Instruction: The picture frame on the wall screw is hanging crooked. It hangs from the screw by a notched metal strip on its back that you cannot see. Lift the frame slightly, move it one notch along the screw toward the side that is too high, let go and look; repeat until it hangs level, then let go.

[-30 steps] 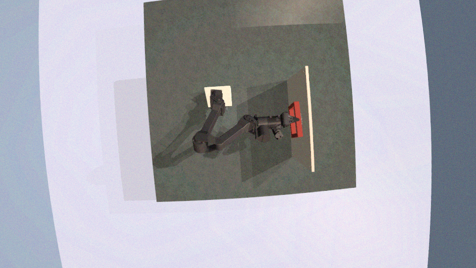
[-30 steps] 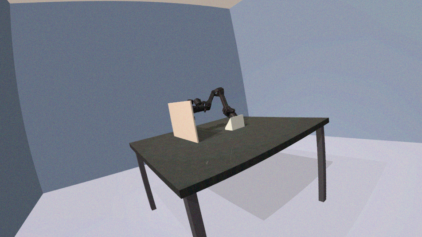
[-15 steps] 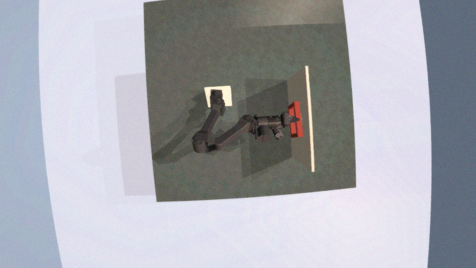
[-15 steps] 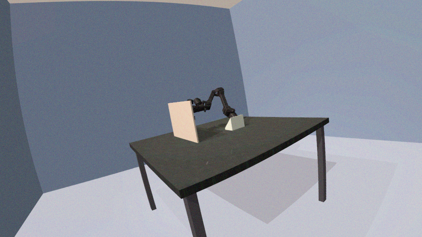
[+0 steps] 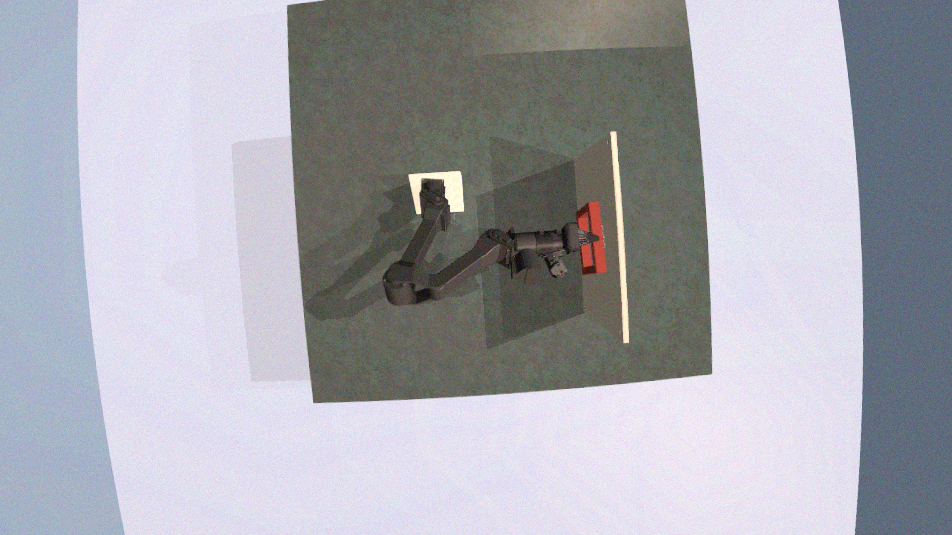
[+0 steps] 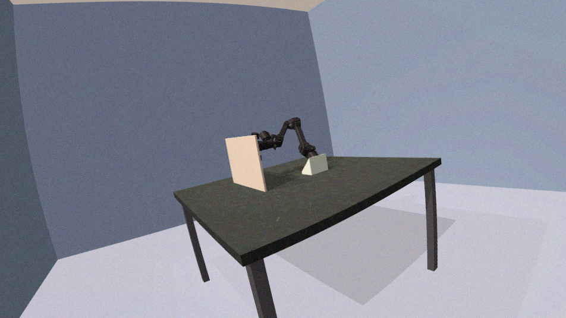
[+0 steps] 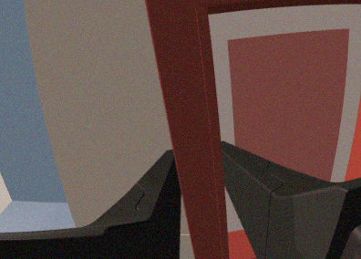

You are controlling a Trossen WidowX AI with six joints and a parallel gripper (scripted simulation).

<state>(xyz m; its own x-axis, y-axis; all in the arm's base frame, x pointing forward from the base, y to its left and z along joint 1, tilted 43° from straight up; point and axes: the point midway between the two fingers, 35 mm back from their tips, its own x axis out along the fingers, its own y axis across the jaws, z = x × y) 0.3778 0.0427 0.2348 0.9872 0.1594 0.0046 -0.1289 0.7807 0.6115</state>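
Note:
The red picture frame [image 5: 595, 214] [image 7: 182, 78] is in front of the upright panel [image 5: 619, 275] [image 6: 244, 163] [image 7: 100, 78]. In the wrist view it shows a dark red rim, a pale mat and a reddish picture. My gripper [image 5: 597, 238] [image 7: 196, 153] is shut on one side bar of the frame, with one finger outside the bar and the other on the picture side. The side bar leans in the wrist view, but I cannot tell the frame's true tilt from this close, angled view. The screw and the notched strip are hidden. The panel hides the frame in the exterior view.
The panel stands on the dark table [image 5: 365, 65] [image 6: 317, 201]. The arm's pale wedge-shaped base block [image 5: 456, 200] [image 6: 319, 164] stands on the table in front of the panel. The arm reaches from it toward the frame. The panel's side edge shows at the left in the wrist view.

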